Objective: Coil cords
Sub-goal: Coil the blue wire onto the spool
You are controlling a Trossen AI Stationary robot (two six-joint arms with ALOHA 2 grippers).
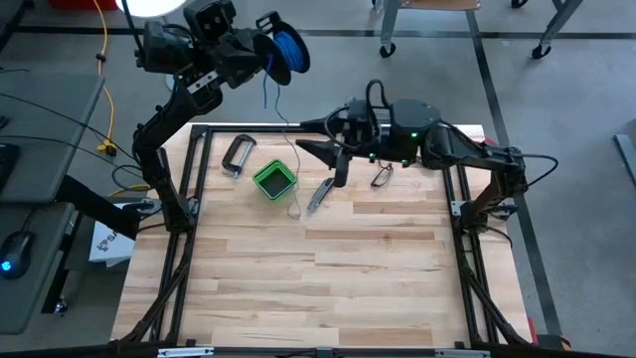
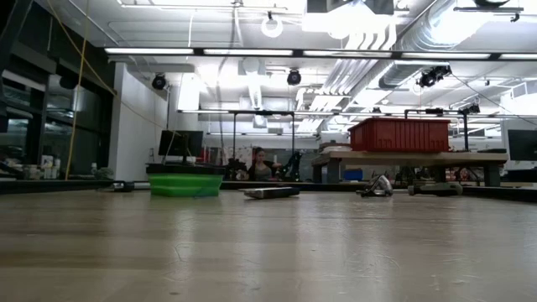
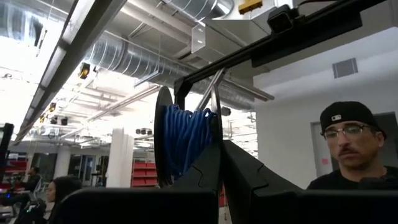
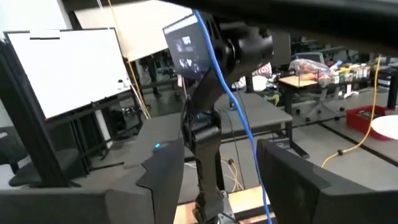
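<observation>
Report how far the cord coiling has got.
Done: many blue turns already sit on the spool, held up beyond the table's far edge by the shut left gripper. In hand: the wire hangs just ahead of the open right gripper fingers. Left: a loose tail lying by the green box.

Grey floor (image 1: 556, 89), ceiling ducts (image 2: 369, 33), red bin (image 2: 401, 134).
</observation>
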